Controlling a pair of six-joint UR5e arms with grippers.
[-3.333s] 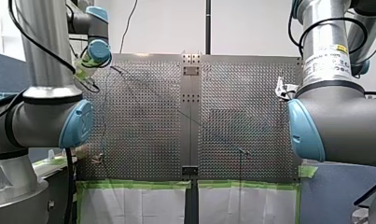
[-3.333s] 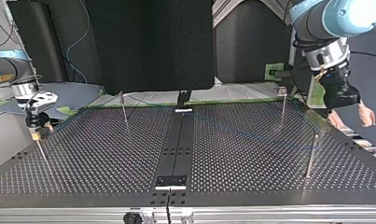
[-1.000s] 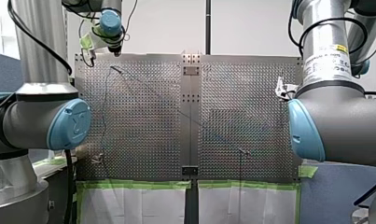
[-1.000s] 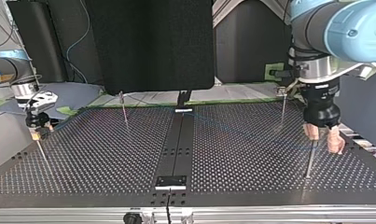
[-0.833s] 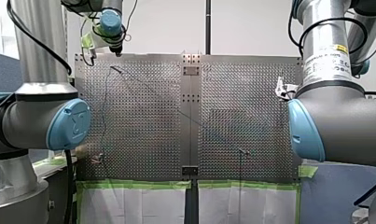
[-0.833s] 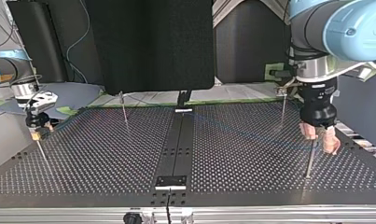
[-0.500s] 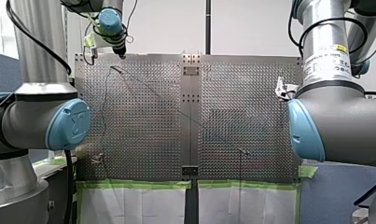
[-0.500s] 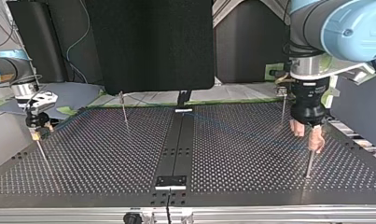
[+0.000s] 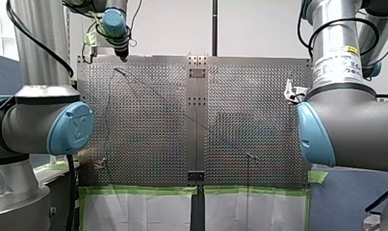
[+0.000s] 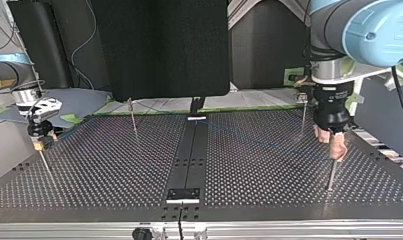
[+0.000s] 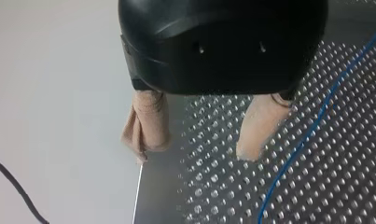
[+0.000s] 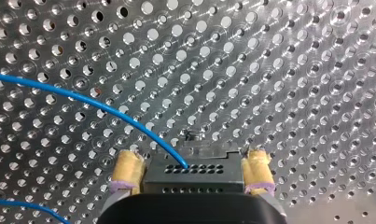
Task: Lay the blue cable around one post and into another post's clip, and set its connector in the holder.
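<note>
Blue cable (image 11: pixel 311 135) lies on the board beside our left gripper (image 11: pixel 196 150), pads spread, by the post (image 10: pixel 332 172) at top view's 4 o'clock. Right gripper (image 12: pixel 191 170) pinches the connector (image 12: pixel 195 179). Routing step, we reckon; next: drop & nip cable.

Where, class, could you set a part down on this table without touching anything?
Bare plate: the top view's near half, between the central strip and the post at its left, and between that strip and the near right post, in front of the blue cable. Crowded: around my open left gripper, and my right gripper holding the connector.
</note>
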